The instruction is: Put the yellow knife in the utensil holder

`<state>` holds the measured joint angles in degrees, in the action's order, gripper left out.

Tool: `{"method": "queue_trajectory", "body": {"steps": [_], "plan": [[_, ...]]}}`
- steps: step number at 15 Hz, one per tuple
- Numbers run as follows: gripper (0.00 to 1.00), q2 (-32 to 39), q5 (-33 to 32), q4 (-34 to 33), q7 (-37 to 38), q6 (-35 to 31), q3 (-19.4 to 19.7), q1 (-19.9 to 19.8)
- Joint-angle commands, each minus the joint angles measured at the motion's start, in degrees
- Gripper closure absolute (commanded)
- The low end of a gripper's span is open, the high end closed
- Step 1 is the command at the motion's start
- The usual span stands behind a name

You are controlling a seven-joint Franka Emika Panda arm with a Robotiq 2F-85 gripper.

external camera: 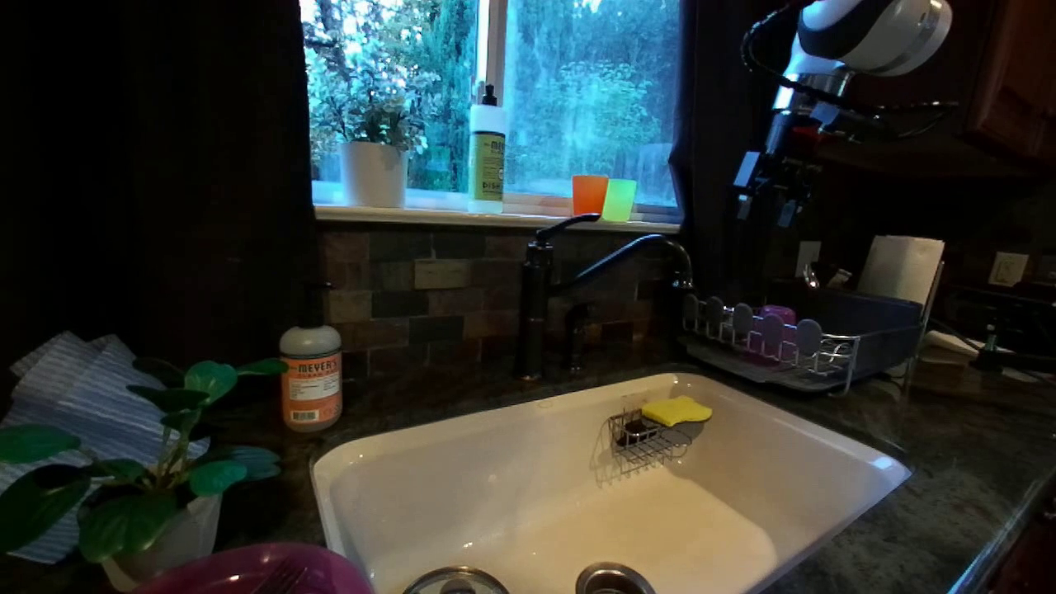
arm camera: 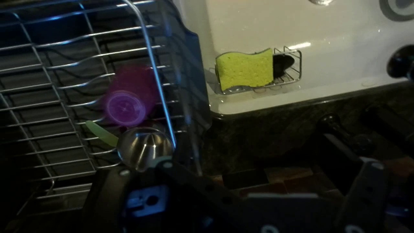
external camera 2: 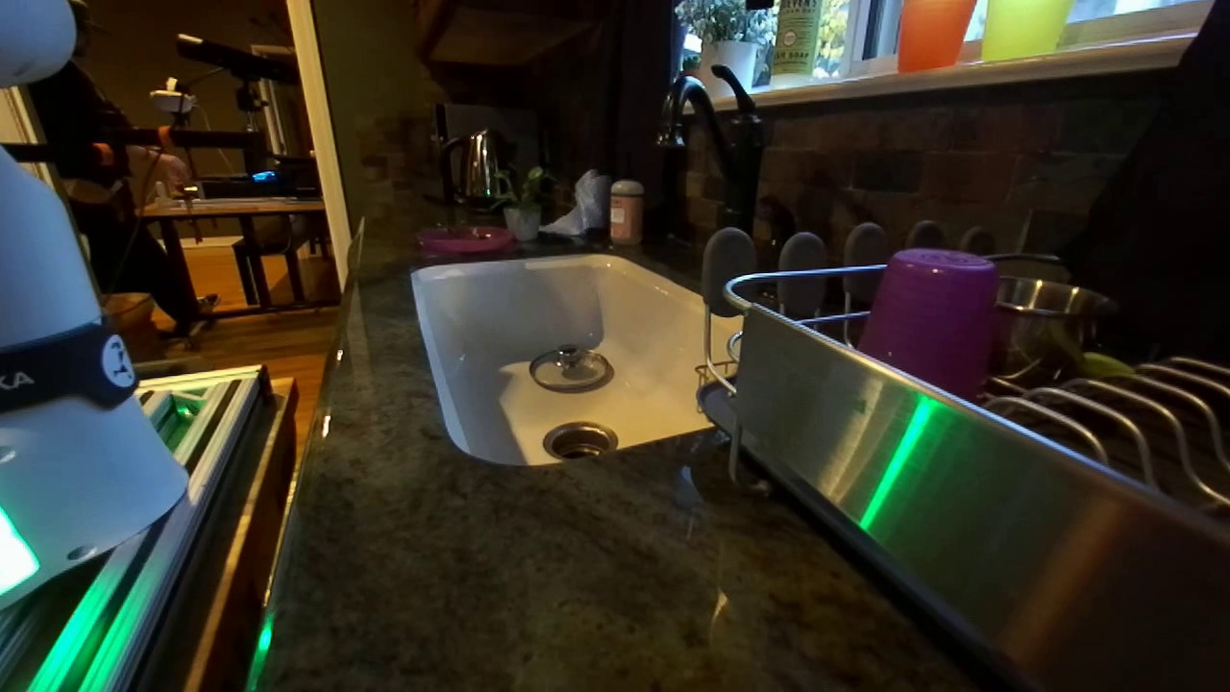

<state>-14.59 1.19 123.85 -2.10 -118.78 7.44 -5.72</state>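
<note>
The gripper [external camera: 766, 211] is suspended above the level of the dish rack [external camera 2: 961, 509]. In an exterior view it is located between 11 and 12 o'clock from the rack. The jaws are released: the fingers [arm camera: 368, 184] stand well apart, visible along the lower edge of the wrist view.

The following positions are read in the wrist view, 12 o'clock at its upper edge. The yellow knife [arm camera: 102, 133], which appears yellow-green, lies in the dish rack, aligned from 10 to 4 o'clock. Its 4 o'clock end meets the outline of a metal vessel [arm camera: 145, 147]; contact between the two cannot be confirmed. A purple cup [arm camera: 126, 106] is placed base up at 1 o'clock from the knife, just beside the vessel. The sink [arm camera: 339, 35] is located between 2 and 3 o'clock from the rack. A wire caddy [arm camera: 300, 66] in the sink carries a yellow sponge [arm camera: 245, 69] at its 9 o'clock end.

In an exterior view, a glass lid [external camera 2: 570, 368] rests on the sink floor at 12 o'clock from the drain [external camera 2: 579, 439]. A soap bottle [external camera: 312, 375] stands on the surface [external camera 2: 538, 557] at 10 o'clock from the sink in an exterior view. In both exterior views, the windowsill [external camera: 445, 216] carries an orange cup [external camera: 589, 195] at 9 o'clock from a green cup [external camera: 619, 200].
</note>
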Motion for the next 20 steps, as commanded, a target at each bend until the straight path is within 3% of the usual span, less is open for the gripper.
{"method": "queue_trajectory", "body": {"steps": [1,3,4,20], "plan": [[0.0,1.77,1.2,-1.27,-13.81,5.84,5.03,-1.64],[0.0,2.38,0.49,-2.59,-15.53,6.69,6.52,-2.95],[0.0,1.26,0.19,-0.84,-12.99,4.62,5.36,-2.64],[0.0,2.11,0.19,-1.93,-15.04,4.76,6.19,-3.27]]}}
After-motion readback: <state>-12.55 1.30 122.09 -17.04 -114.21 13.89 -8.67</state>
